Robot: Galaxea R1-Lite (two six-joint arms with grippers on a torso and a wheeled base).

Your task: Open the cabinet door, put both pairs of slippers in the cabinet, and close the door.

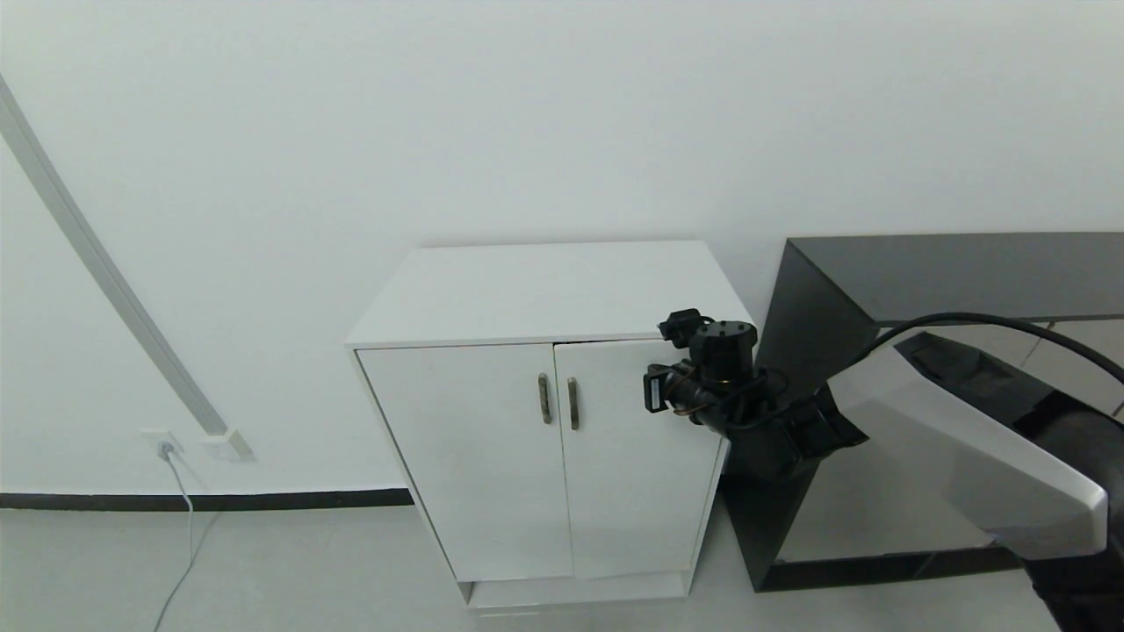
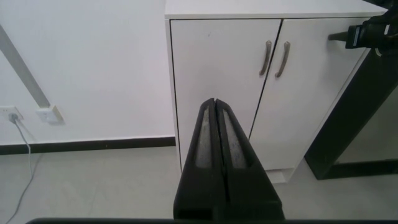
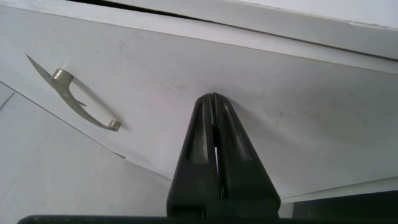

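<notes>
Our right gripper (image 3: 214,98), closed and empty, sits against the flat white cabinet door (image 3: 298,93) beside its curved metal handle (image 3: 84,102); we fear pushing here only shuts it.

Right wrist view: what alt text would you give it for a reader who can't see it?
The right gripper, its two black fingers shut together, has its tips right at a white cabinet door. A curved metal handle sits off to one side.

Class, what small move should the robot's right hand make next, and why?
Probably press the right door gently inward: the shut right hand has its tips against that door, and a thin dark gap shows under the cabinet top.
</notes>
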